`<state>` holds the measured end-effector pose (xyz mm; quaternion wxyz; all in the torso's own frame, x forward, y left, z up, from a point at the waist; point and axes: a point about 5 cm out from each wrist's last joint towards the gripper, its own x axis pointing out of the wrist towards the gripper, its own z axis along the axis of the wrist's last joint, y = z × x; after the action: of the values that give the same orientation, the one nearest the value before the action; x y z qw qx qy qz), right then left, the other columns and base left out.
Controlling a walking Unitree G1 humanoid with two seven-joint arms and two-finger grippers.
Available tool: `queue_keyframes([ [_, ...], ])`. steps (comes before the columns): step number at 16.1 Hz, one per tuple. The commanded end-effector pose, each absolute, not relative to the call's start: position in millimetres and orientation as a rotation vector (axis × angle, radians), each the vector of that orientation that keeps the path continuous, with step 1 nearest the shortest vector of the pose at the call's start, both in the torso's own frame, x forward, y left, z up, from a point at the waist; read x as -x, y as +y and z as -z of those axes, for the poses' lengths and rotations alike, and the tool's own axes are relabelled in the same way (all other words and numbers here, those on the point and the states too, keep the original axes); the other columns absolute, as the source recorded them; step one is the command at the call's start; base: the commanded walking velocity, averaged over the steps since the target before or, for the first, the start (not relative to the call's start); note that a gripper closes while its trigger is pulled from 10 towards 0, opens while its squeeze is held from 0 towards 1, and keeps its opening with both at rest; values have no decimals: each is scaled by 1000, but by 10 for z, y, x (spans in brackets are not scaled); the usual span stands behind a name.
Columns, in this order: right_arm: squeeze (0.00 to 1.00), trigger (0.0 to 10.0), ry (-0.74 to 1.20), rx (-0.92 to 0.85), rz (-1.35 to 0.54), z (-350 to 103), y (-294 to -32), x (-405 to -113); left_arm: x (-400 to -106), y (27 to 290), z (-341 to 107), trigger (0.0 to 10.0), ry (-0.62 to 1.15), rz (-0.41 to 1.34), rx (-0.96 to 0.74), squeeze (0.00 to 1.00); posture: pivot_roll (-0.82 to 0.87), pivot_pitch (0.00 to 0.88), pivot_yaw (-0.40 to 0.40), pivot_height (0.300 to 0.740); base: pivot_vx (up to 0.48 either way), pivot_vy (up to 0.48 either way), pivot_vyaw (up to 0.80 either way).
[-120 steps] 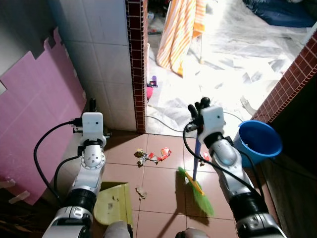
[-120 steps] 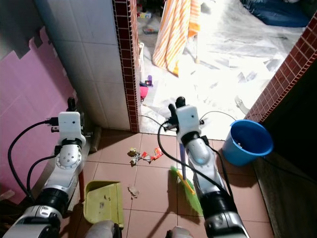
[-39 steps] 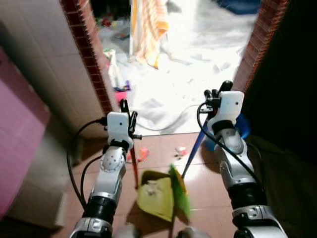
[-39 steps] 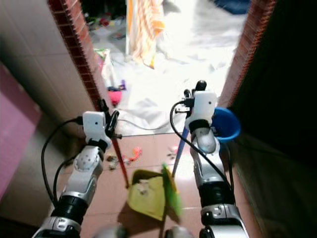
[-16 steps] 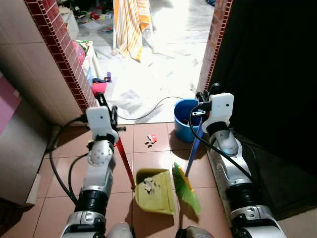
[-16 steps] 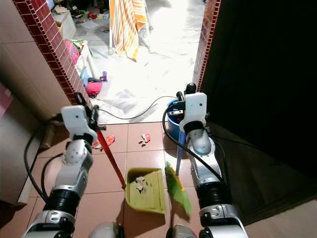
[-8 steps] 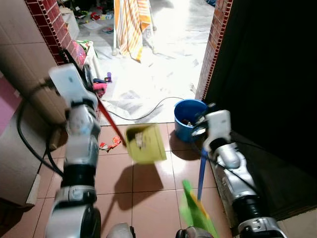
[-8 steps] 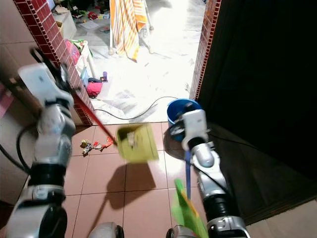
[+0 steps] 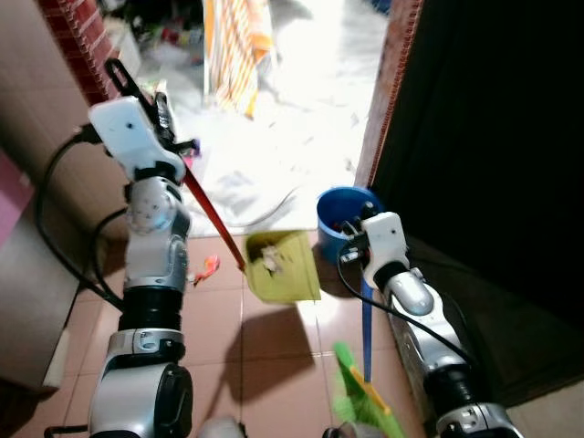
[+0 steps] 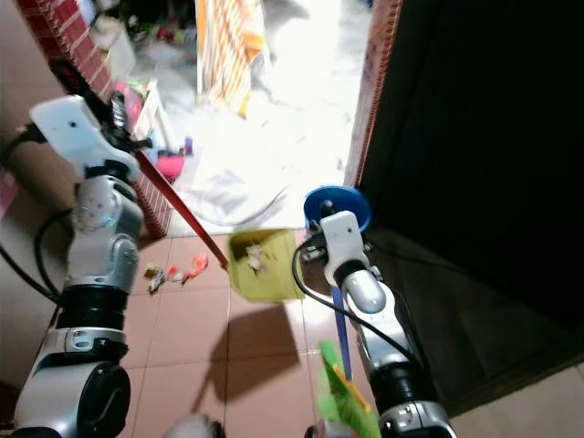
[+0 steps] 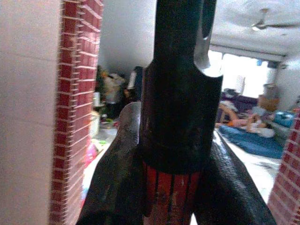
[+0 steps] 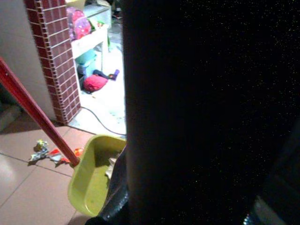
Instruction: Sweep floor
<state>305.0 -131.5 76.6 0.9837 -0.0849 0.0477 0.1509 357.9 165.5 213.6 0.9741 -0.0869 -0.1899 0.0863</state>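
Note:
My left gripper point(image 9: 144, 93) is raised high at the left and shut on the red handle point(image 9: 212, 215) of a yellow-green dustpan point(image 9: 283, 266). The pan hangs above the tiles beside a blue bucket point(image 9: 345, 209), with scraps lying in it. In the left wrist view the fingers point(image 11: 117, 183) clamp the handle's black cap and red shaft point(image 11: 169, 194). My right gripper point(image 9: 359, 248) is shut on the broom's blue handle point(image 9: 366, 328), just in front of the bucket. The green bristles point(image 9: 363, 406) rest on the floor near my feet. The right wrist view shows the dustpan point(image 12: 91, 178).
Several bits of litter point(image 9: 206, 267) lie on the brown tiles left of the dustpan. A red brick pillar point(image 9: 388, 91) and a dark room stand on the right. A tiled wall point(image 9: 46, 137) closes the left. A striped cloth point(image 9: 239, 46) hangs in the bright area ahead.
Earlier the dustpan lay on the floor; my left arm has since lifted it and carried it toward the bucket. The broom has dropped back toward my feet.

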Motion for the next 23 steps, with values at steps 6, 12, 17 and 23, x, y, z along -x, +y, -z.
queue_keyframes([
  [6, 0, 10000, 105, 190, -322, -749, -1261, -3037, -3597, 1648, -2514, 10000, -511, -170, 227, 0, -58, 0, 44, 740, 463, 0, 0],
  [12, 0, 10000, 81, 214, -327, -788, -1242, -3052, -3606, 1600, -2513, 10000, -509, -156, 238, 0, -61, 0, 42, 740, 461, 0, 0],
  [17, 0, 10000, 80, 220, -336, -781, -1222, -3051, -3606, 1601, -2571, 10000, -527, -163, 248, 0, -62, 0, 42, 740, 480, 0, -258],
  [23, 0, 10000, 85, 225, -341, -763, -1214, -3044, -3615, 1581, -2553, 10000, -520, -163, 253, 0, -62, 0, 42, 740, 381, 0, 0],
])
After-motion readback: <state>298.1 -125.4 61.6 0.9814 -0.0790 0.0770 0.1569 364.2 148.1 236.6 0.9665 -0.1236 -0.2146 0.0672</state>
